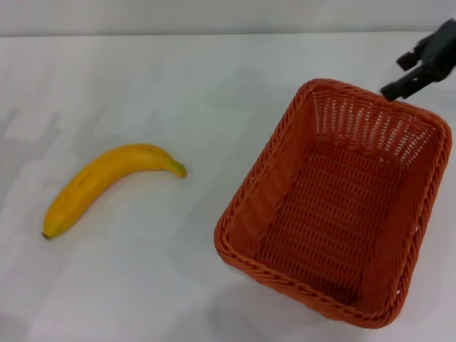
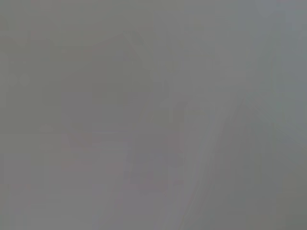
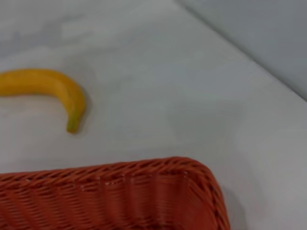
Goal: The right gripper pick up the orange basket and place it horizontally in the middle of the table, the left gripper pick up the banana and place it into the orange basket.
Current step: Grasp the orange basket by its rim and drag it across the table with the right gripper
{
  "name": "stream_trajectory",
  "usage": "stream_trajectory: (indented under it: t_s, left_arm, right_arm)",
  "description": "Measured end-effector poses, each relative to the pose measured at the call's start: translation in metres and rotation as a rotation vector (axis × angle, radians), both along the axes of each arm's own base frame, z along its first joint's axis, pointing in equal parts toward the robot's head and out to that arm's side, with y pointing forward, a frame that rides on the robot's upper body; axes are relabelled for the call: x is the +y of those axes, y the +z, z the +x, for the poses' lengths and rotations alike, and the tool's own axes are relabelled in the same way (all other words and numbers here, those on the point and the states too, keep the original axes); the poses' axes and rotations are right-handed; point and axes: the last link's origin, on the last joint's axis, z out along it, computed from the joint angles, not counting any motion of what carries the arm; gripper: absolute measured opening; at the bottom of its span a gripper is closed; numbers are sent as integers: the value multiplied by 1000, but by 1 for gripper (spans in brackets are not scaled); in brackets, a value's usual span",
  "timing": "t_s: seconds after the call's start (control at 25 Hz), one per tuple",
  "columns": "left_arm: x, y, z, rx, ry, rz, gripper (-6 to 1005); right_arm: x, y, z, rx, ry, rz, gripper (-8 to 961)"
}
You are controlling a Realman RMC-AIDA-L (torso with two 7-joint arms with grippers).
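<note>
The orange basket (image 1: 335, 206) stands on the white table (image 1: 214, 85) at the right, its long side set at a slant, and it holds nothing. Its braided rim (image 3: 144, 168) also fills the near part of the right wrist view. My right gripper (image 1: 403, 74), a black claw, hovers at the basket's far right corner, just over the rim, open with nothing between its fingers. The yellow banana (image 1: 107, 184) lies on the table to the left, well apart from the basket, and it shows beyond the rim as the banana (image 3: 45, 86) in the right wrist view. My left gripper is out of view.
The table's far edge (image 1: 214, 34) meets a grey wall. The left wrist view shows only a blank grey surface. Bare white table lies between the banana and the basket.
</note>
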Motion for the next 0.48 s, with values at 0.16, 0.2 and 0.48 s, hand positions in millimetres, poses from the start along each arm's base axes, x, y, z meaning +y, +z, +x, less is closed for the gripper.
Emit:
stream_trajectory:
  t_s: [0.16, 0.2, 0.48]
  left_arm:
    - [-3, 0, -2, 16, 6, 5, 879]
    - [-3, 0, -3, 18, 8, 6, 879]
    - [-7, 0, -6, 20, 18, 6, 878]
  right_arm:
    - [4, -18, -8, -45, 19, -3, 783]
    - [6, -30, -10, -78, 27, -5, 783]
    - [11, -55, -8, -179, 60, 2, 783]
